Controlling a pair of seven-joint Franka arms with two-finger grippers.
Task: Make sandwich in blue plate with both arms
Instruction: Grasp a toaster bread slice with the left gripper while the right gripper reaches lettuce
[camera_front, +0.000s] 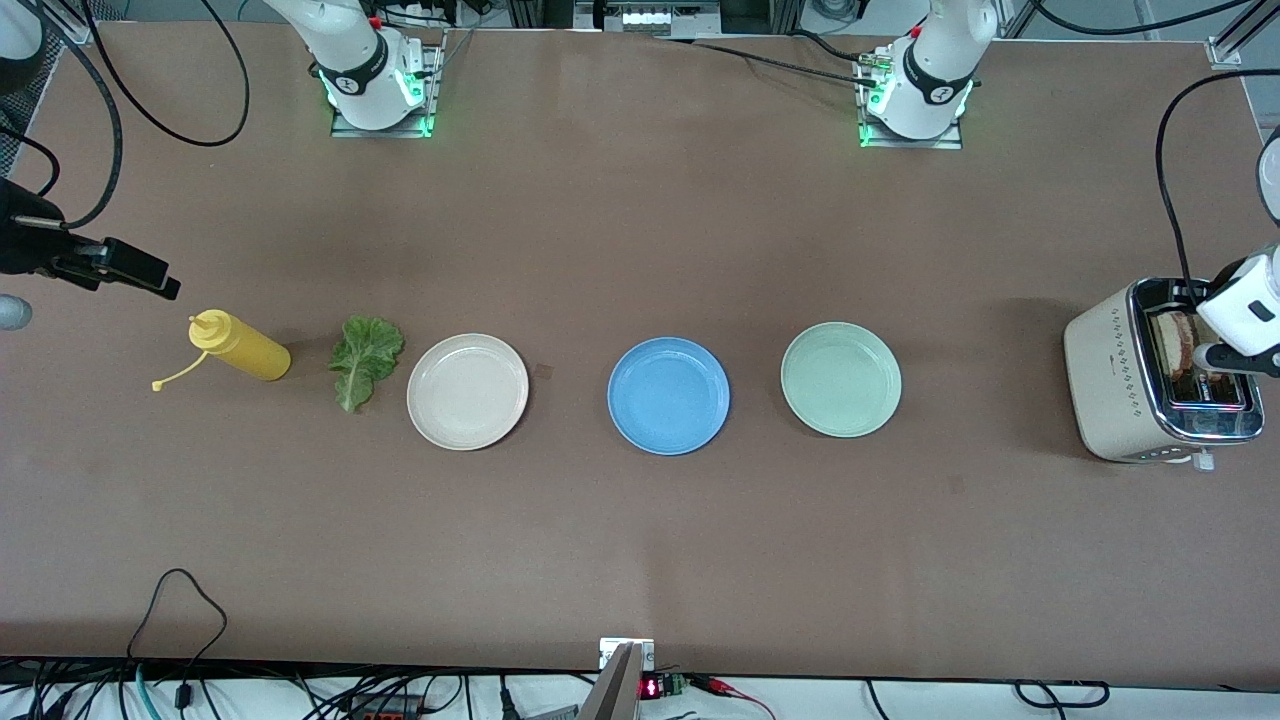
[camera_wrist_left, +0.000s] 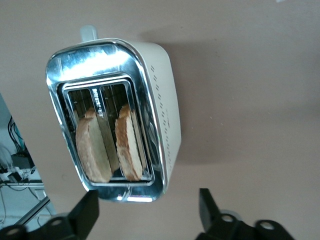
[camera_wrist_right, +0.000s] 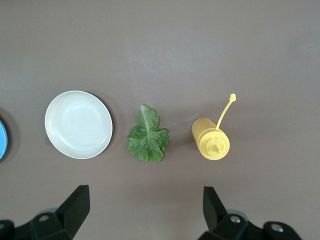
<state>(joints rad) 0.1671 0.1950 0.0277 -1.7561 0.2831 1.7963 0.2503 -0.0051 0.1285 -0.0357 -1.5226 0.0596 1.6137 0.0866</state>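
The blue plate (camera_front: 668, 395) lies bare at the table's middle; its edge shows in the right wrist view (camera_wrist_right: 2, 140). Two bread slices (camera_wrist_left: 92, 150) (camera_wrist_left: 129, 145) stand in the slots of a beige toaster (camera_front: 1120, 372) at the left arm's end. A green lettuce leaf (camera_front: 365, 358) lies on the table between a beige plate and a yellow bottle; it also shows in the right wrist view (camera_wrist_right: 147, 137). My left gripper (camera_wrist_left: 148, 212) is open and empty over the toaster (camera_wrist_left: 160, 100). My right gripper (camera_wrist_right: 145, 210) is open and empty over bare table near the bottle.
A beige plate (camera_front: 467, 390) lies toward the right arm's end and a pale green plate (camera_front: 841, 379) toward the left arm's end, either side of the blue plate. A yellow squeeze bottle (camera_front: 240, 345) lies beside the lettuce, its cap hanging loose.
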